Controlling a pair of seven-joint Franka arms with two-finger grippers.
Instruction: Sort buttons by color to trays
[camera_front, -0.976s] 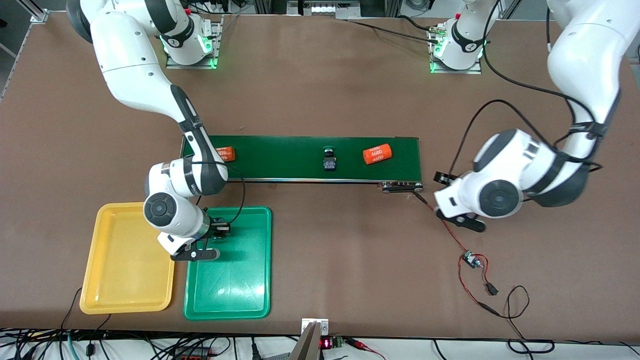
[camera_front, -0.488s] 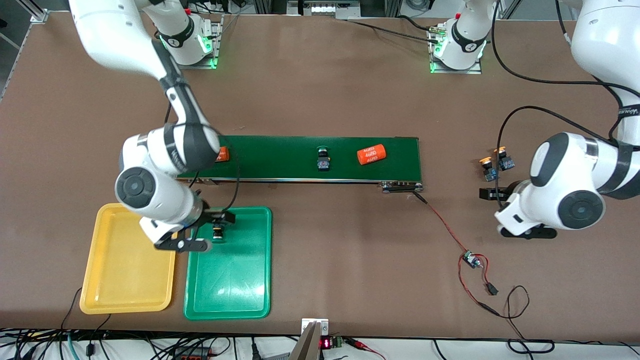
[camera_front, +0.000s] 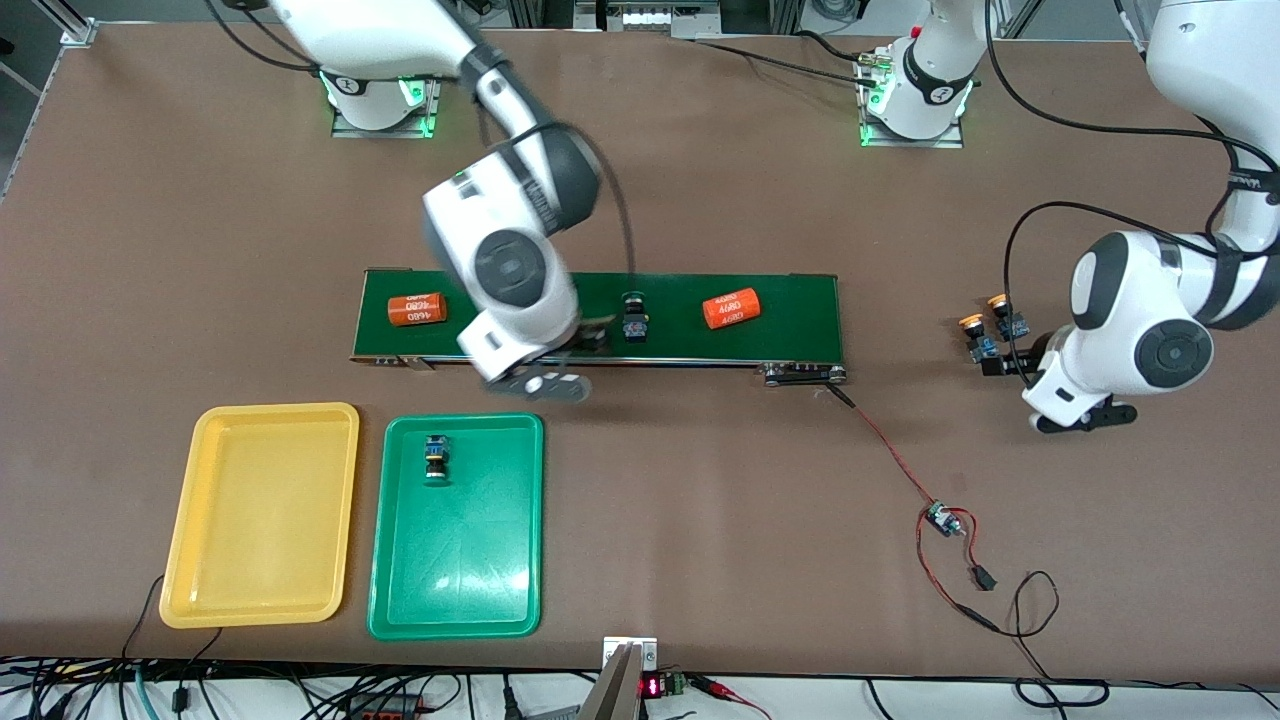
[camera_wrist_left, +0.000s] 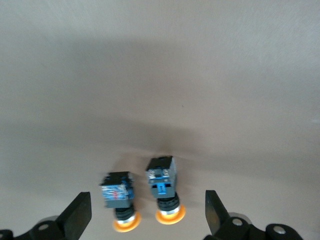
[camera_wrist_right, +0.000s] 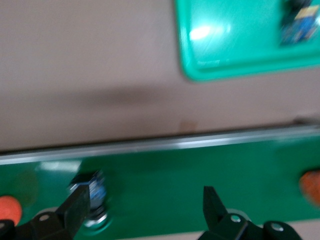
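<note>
A button (camera_front: 436, 457) with a black-and-blue body lies on its side in the green tray (camera_front: 500, 590), at the end nearest the belt. The yellow tray (camera_front: 260, 520) beside it holds nothing. A second button (camera_front: 633, 323) sits on the dark-green belt (camera_front: 790, 310). My right gripper (camera_front: 592, 338) hangs open over the belt beside it, and in the right wrist view this button (camera_wrist_right: 92, 196) shows close to one finger of the gripper (camera_wrist_right: 145, 210). Two yellow-capped buttons (camera_front: 972, 335) (camera_front: 1003, 312) lie on the bare table. My left gripper (camera_wrist_left: 147, 220) is open, straddling both of them (camera_wrist_left: 117, 190) (camera_wrist_left: 162, 181).
Two orange "4680" cylinders (camera_front: 415, 310) (camera_front: 730, 308) lie on the belt on either side of the button. A red-and-black wire with a small circuit board (camera_front: 940, 518) runs from the belt's end across the table, nearer the front camera than the left gripper.
The right gripper opened, left its button in the green tray and swung up to the belt. The left arm came in over the two yellow-capped buttons. Belt items drifted toward the right arm's end.
</note>
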